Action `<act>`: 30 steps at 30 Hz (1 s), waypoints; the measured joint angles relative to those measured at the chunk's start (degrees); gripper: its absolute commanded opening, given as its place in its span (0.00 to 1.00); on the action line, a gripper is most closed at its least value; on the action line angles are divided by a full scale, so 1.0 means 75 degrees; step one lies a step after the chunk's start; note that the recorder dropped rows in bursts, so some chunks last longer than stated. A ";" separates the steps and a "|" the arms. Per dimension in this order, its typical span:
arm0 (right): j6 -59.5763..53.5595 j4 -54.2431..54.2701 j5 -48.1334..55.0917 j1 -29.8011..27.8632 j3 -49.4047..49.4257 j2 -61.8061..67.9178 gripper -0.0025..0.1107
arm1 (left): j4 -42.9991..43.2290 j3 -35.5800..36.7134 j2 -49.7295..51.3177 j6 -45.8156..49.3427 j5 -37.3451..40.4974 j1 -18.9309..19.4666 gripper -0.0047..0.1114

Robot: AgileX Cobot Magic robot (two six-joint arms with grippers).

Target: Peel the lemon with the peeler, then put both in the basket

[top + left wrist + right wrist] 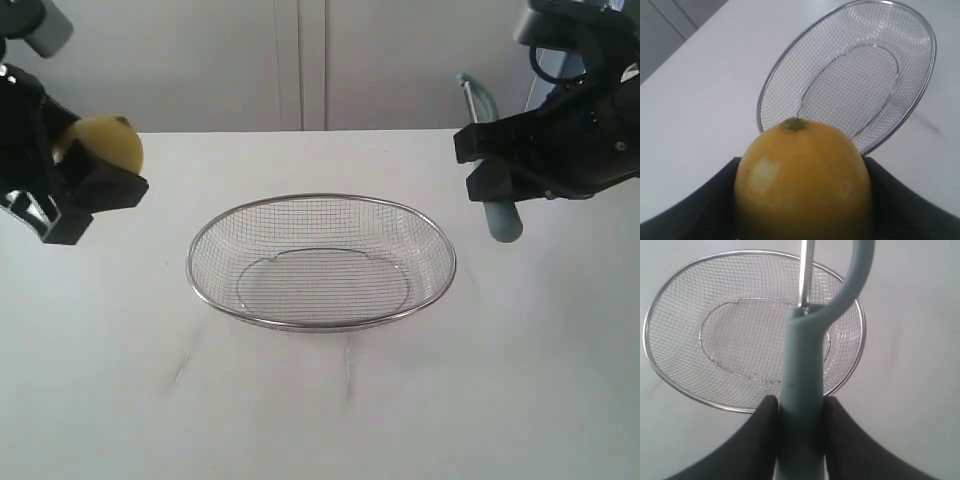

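My left gripper point(95, 190) is shut on the yellow lemon point(100, 145), held above the table at the left of the exterior view. In the left wrist view the lemon point(802, 180) fills the space between the black fingers point(905, 200), its nubby tip toward the basket point(765, 95). My right gripper point(485, 165) is shut on the peeler point(500, 215) at the right, its teal handle point(802, 385) clamped between both fingers point(760, 435) and its blade end up. The silver wire-mesh basket point(440, 240) sits at the table's centre between the grippers, with nothing in it.
A white tabletop point(320, 420) carries the basket. Pale wall panels point(300, 60) stand behind the table's far edge.
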 measured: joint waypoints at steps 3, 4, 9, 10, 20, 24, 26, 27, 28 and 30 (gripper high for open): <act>0.0000 -0.0162 0.0176 0.0000 0.0000 0.0329 0.02 | -0.0073 0.0000 -0.0524 0.0000 0.0049 0.0000 0.05; 0.0000 -0.0165 0.0183 0.0000 0.0039 0.0483 0.02 | -0.0114 0.0000 -0.0651 0.0000 0.0103 0.0000 0.05; -0.0819 0.0450 0.0244 0.0000 0.0146 0.0944 0.02 | -0.0227 0.0000 -0.0872 -0.0016 0.0163 0.0000 0.05; -0.1248 0.0814 0.0258 0.0032 0.0146 0.0978 0.02 | -0.0244 0.0000 -0.0884 -0.0016 0.0163 0.0000 0.05; -0.3481 0.2577 0.0669 0.0952 0.0146 0.0990 0.02 | -0.0290 0.0000 -0.0884 -0.0016 0.0180 0.0000 0.05; -0.3602 0.2612 0.0703 0.1164 0.0146 0.1088 0.02 | -0.0318 0.0000 -0.0884 -0.0016 0.0180 0.0000 0.05; -0.3618 0.2666 0.0739 0.1206 0.0146 0.1168 0.02 | -0.0415 0.0000 -0.0884 -0.0016 0.0183 0.0000 0.05; -0.3630 0.2691 0.0751 0.1206 0.0146 0.1190 0.02 | -0.0497 0.0000 -0.0857 -0.0016 0.0197 0.0000 0.05; -0.3630 0.2727 0.0770 0.1228 0.0146 0.1222 0.02 | -0.0597 0.0000 -0.0817 0.0000 0.0197 0.0000 0.05; -0.3660 0.2765 0.0770 0.1241 0.0146 0.1239 0.02 | -0.0775 0.0000 -0.0706 0.0033 0.0197 0.0000 0.05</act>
